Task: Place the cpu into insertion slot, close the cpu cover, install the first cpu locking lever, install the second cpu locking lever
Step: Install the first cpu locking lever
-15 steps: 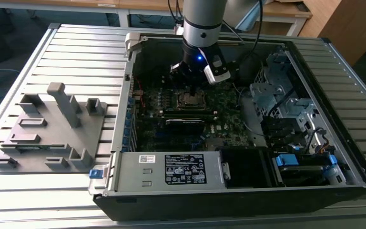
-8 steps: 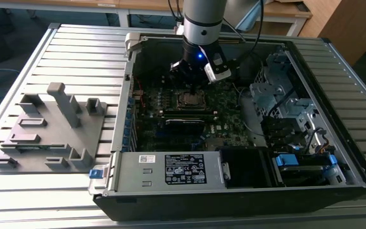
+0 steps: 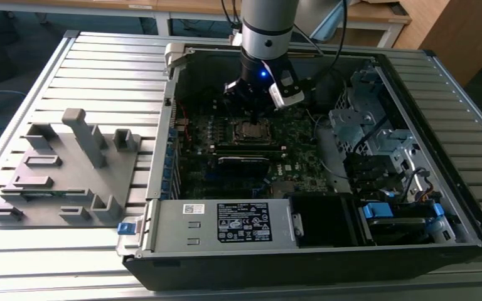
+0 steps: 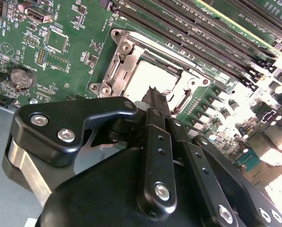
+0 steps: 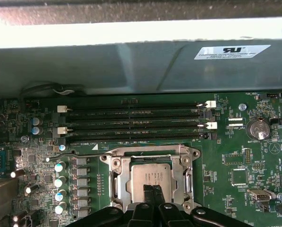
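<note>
cpu [image 5: 151, 176] lies in the slot [image 5: 143, 154] on the green board [image 5: 235, 161], with the cover [image 5: 123, 182] flat around it. both wrist views show the gripper [image 5: 153, 190], two fingers shut together, tips just over the chip; i cannot tell if they touch. first wrist view adds four white clips [image 5: 61, 109], one coin battery [image 5: 258, 128] and one white printed label [image 5: 230, 51]. exterior view shows the open case [image 3: 308, 269], with one grey fixture [image 3: 65, 169] on the exterior view's left.
</note>
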### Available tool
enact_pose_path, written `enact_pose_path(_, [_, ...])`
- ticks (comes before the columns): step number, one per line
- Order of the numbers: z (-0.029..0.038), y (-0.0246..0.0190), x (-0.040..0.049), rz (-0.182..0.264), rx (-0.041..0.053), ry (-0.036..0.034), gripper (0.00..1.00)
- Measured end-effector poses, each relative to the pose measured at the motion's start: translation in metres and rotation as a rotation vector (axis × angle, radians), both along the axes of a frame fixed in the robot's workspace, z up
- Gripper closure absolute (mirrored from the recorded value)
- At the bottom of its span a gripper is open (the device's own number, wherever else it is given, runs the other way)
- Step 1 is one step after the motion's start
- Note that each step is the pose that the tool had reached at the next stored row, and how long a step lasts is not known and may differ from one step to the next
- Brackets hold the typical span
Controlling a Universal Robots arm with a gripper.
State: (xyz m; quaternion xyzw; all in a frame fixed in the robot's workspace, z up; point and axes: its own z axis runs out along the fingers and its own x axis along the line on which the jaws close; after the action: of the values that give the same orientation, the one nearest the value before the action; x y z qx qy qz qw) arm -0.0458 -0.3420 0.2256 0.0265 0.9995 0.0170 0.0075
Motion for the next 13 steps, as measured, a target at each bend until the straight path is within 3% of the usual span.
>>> enact_pose_path(13, [0.0022,0.0000,0.0000,0.000,0.0001,0.0000,0.90])
